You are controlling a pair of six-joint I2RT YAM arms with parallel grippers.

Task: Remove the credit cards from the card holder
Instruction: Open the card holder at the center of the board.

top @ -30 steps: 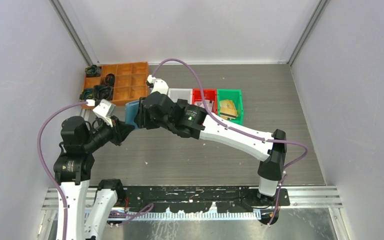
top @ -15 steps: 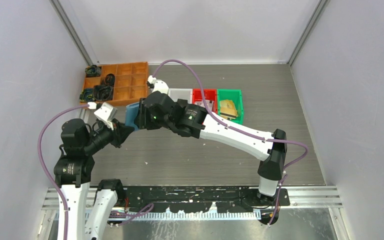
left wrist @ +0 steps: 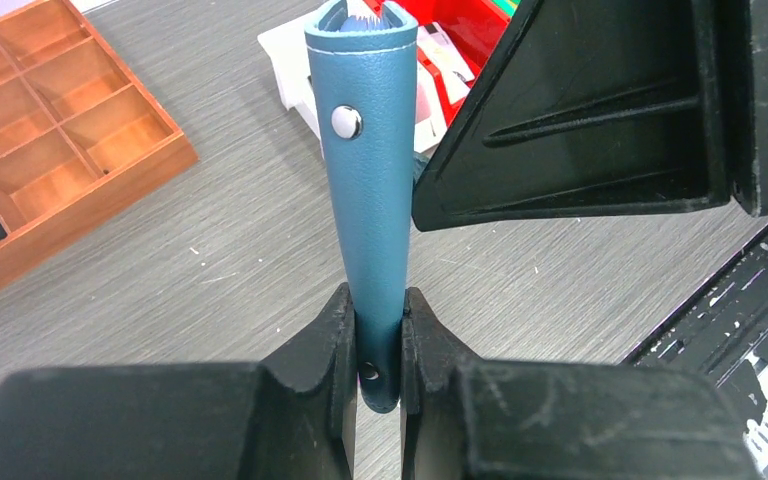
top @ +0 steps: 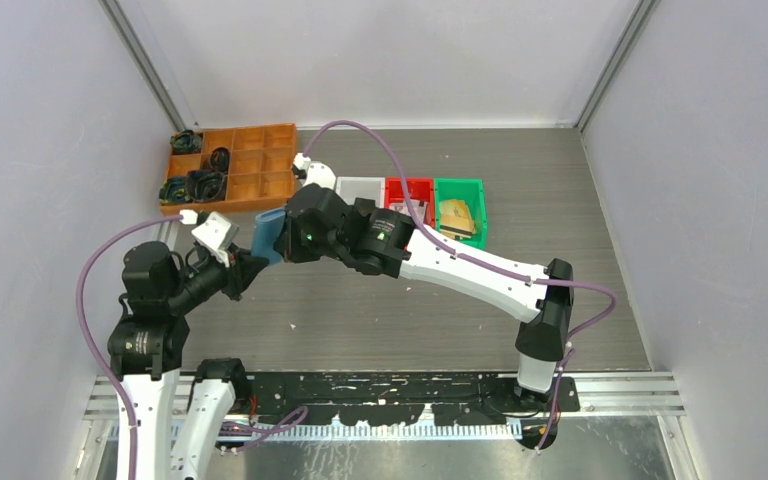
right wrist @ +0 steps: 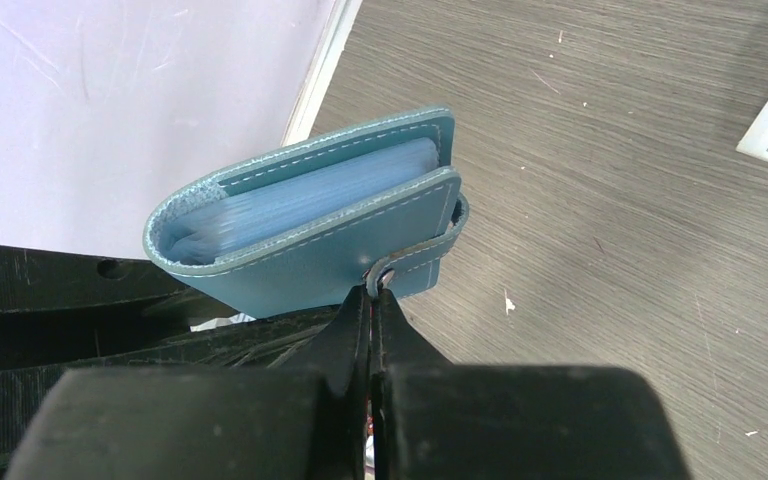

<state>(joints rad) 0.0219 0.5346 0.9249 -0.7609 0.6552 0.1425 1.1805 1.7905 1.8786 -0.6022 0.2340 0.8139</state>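
Card holder [left wrist: 368, 200], teal-blue stitched leather, folded, off the table between the two grippers, left of centre in the top view [top: 266, 237]. Upright through the middle of the left wrist view, metal snap stud [left wrist: 346, 121] on its face, lower end pinched between the black fingers of the left gripper [left wrist: 377, 345]; jaws nearly together, only the holder's thickness between them. In the right wrist view, seen from the open edge [right wrist: 310, 250]: pale blue plastic sleeves [right wrist: 310, 200] between the covers, blurred toward the fold. No telling credit cards from the sleeves; only a sliver of white at the holder's top edge in the left wrist view. Right gripper [right wrist: 372, 300] fully closed, fingertips pinching the small snap strap [right wrist: 430, 262] at the holder's lower right corner.

Left arm rising from the lower left of the top view, elbow bent, wrist angled up and right, gripper [top: 244, 270] just below-left of the holder. Right arm stretched from its base at lower right in a long arc toward the upper left, fingers hidden under its black wrist, much of the holder covered too.

Around: grey wood-grain table [top: 410, 310]; orange wooden compartment tray [top: 250, 170] at upper left, dark items in its left cells too small to name; white plastic bin [top: 360, 186], red plastic bin [top: 407, 188] and green plastic bin [top: 459, 210] in a row right of the holder, red one partly behind the arm.
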